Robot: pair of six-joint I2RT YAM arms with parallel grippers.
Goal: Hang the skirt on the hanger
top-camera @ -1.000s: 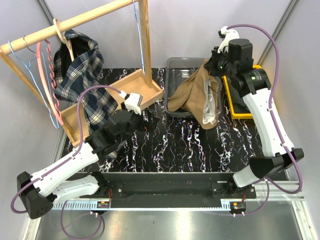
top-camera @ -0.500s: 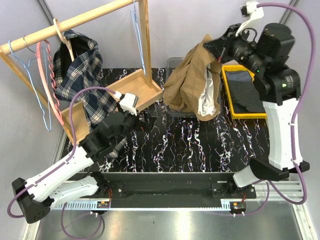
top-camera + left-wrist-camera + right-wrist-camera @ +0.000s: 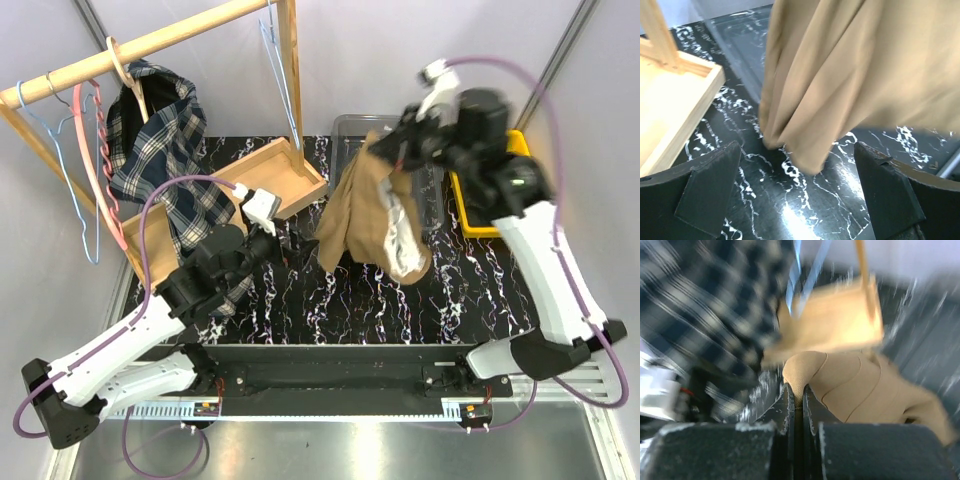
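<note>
Above the worktop (image 3: 450, 300), the skirt (image 3: 368, 212) hangs from the right gripper (image 3: 383, 150); its wrist view alone shows the jaws pinched tight on a tan fold; the left wrist view shows the left gripper (image 3: 796, 150) spread wide and empty, facing the skirt's low hem.

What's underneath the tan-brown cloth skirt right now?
Below the skirt lies bare black marbled tabletop. In the top view the skirt covers much of the clear grey plastic bin.
</note>
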